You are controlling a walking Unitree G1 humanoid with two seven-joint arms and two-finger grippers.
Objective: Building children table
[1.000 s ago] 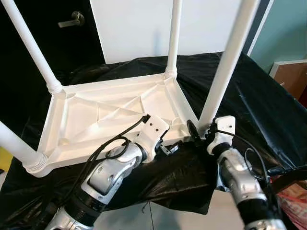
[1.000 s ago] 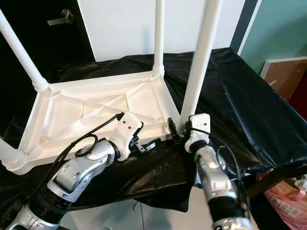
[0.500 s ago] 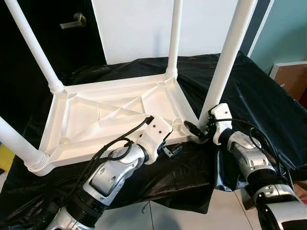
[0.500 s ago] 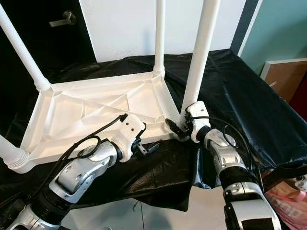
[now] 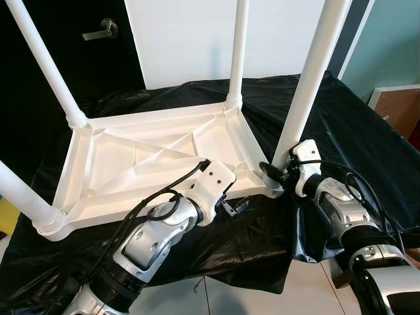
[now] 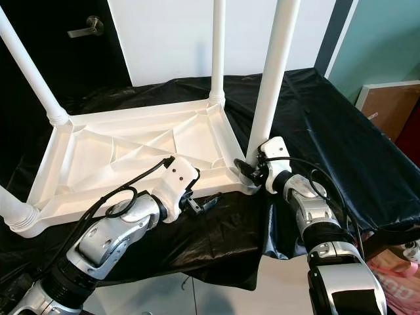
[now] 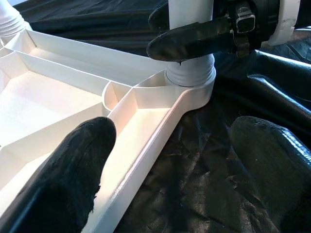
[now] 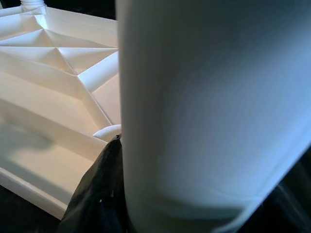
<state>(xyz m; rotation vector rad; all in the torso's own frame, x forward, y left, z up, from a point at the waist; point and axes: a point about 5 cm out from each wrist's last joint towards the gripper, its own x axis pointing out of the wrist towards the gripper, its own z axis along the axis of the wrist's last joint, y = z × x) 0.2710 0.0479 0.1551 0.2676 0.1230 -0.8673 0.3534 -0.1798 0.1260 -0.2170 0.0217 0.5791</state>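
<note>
I see the white table (image 5: 157, 157) lying upside down on a black cloth (image 5: 354, 131), its four legs pointing up. My right gripper (image 6: 252, 172) is at the near right corner, its jaws clamped round the base of the near right leg (image 5: 305, 92). My left gripper (image 5: 233, 205) sits at the table's near edge, just left of that corner, with its jaws apart: one finger (image 7: 73, 170) over the rim, the other over the cloth.

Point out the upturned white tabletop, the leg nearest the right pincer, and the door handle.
upturned white tabletop (image 5: 131, 157), left eye view, ribbed underside.
near-right leg (image 5: 308, 79), left eye view, mid-shaft.
door handle (image 5: 102, 29), left eye view, lever.
</note>
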